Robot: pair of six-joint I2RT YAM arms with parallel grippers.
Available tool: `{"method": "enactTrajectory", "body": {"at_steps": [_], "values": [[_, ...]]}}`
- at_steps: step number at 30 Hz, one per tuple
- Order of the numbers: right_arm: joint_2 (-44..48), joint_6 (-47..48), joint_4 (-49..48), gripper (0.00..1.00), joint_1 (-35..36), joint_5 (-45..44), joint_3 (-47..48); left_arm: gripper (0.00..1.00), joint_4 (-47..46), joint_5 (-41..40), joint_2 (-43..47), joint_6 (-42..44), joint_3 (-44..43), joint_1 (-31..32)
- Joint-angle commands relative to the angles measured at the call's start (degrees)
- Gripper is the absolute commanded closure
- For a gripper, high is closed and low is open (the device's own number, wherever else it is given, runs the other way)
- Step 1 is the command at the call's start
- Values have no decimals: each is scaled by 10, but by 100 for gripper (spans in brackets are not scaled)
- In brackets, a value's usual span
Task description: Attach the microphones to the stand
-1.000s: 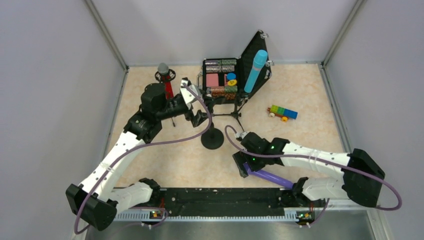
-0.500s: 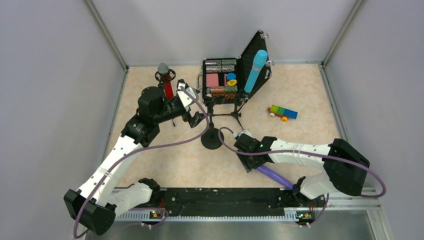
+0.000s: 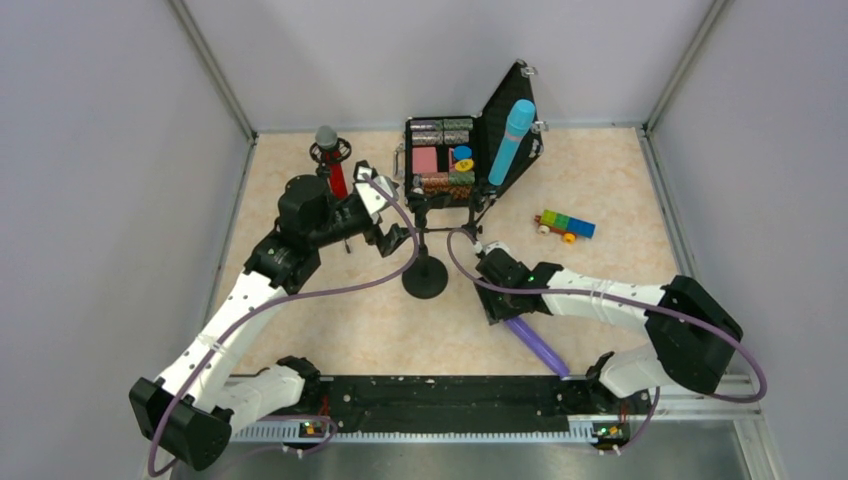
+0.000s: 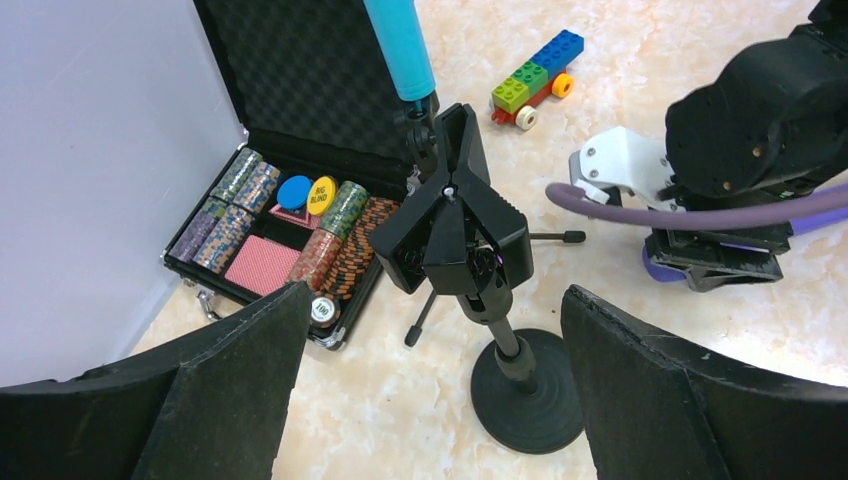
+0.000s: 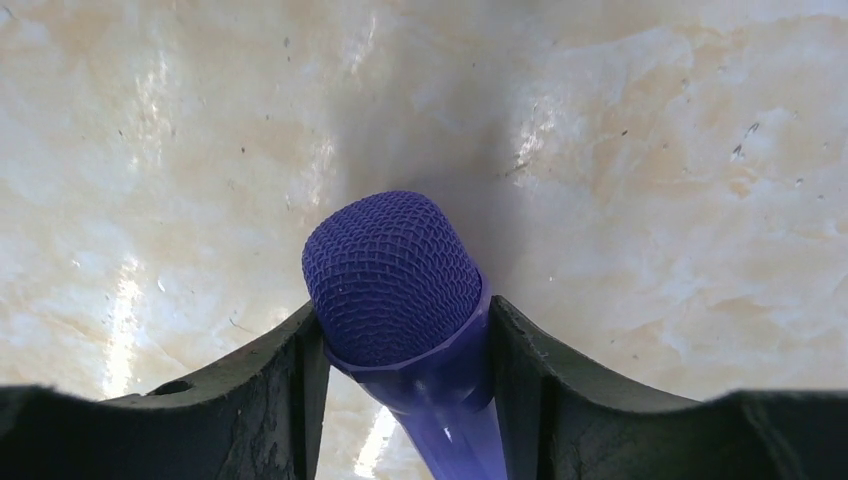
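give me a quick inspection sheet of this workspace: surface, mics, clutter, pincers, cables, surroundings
surface: beige marbled table, faint specks.
job's things: black stand mid-table; red microphone upright in a clip on the left; light blue microphone upright in a holder; purple microphone not on the stand.
clutter: open poker chip case behind the stand; toy-brick car on the right.
pincers: left pincer open, empty, facing the stand; right pincer closed on the purple microphone below its head.
cables: left arm's cable loops near the stand; right arm's cable arcs over the table.
surroundings: grey walls; nothing else seen.
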State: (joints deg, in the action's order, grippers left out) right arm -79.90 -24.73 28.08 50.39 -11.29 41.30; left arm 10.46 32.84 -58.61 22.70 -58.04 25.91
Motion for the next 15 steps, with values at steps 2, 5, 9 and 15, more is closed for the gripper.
{"method": "enactTrajectory", "body": {"at_steps": [2, 5, 9, 15], "values": [[23, -12, -71, 68, -21, 17, 6, 1, -28, 0, 12, -3, 7, -4], [17, -4, -89, 63, -23, 7, 19, 1, -33, 8, 12, -6, 11, -4], [-8, 25, -99, 43, -23, -24, 42, 1, -36, 12, 10, -11, 13, -6], [-47, 51, -71, 7, -23, -79, 74, 1, -43, 12, 13, -13, 21, -6]]}}
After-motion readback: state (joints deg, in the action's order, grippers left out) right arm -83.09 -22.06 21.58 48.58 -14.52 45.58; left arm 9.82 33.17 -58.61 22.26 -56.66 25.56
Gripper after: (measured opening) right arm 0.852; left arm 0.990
